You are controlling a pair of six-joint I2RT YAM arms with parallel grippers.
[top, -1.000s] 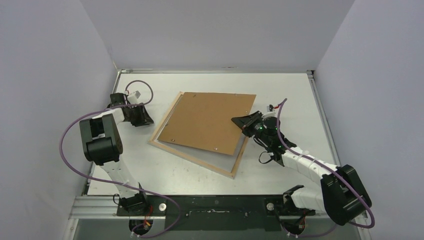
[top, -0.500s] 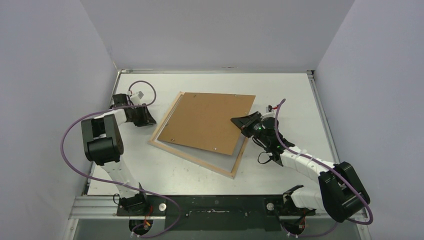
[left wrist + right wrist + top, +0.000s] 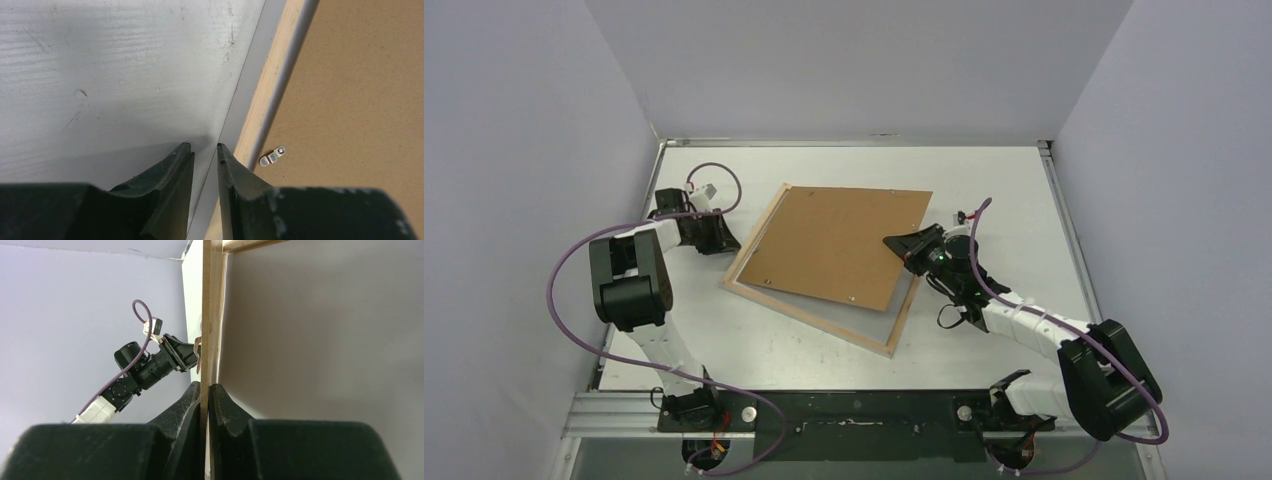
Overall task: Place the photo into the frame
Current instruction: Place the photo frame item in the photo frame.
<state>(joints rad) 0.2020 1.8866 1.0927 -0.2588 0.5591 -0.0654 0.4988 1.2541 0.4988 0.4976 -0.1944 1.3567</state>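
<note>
- Overhead view: the frame (image 3: 824, 325) lies flat on the worktop (image 3: 1004, 190), skewed to its edges. Its long axis runs from the left side toward the near right. A brown backing panel (image 3: 839, 240) covers most of it and sits toward the far bar. A pale grey band shows between the panel and the near bar.
- Overhead view: the photo cannot be identified. The grey band may be its white back or glazing; this is undetermined.
- Overhead view: the right claw (image 3: 894, 243) is at the panel's right edge. The left claw (image 3: 727, 243) sits just outside the frame's left short bar. Each arm is the nearer one to its own end.
- Left wrist view: the left claw is narrow, with a slim gap and nothing in it. Its tips are low over the worktop; contact cannot be told. The frame bar runs diagonally just to their right. Beyond it lies the panel, carrying a small metal clip (image 3: 272, 156).
- Right wrist view: the right claw is pinched together on a thin tan edge, judged to be the panel seen edge-on. That edge stretches away toward the left claw at the far end.
- Assessment: the panel lies to the left of the right claw, and the frame lies to the right of the left claw. The coming move likely turns on squaring the panel to the bars along that long axis. The frame may slide unless the left bar is braced.
</note>
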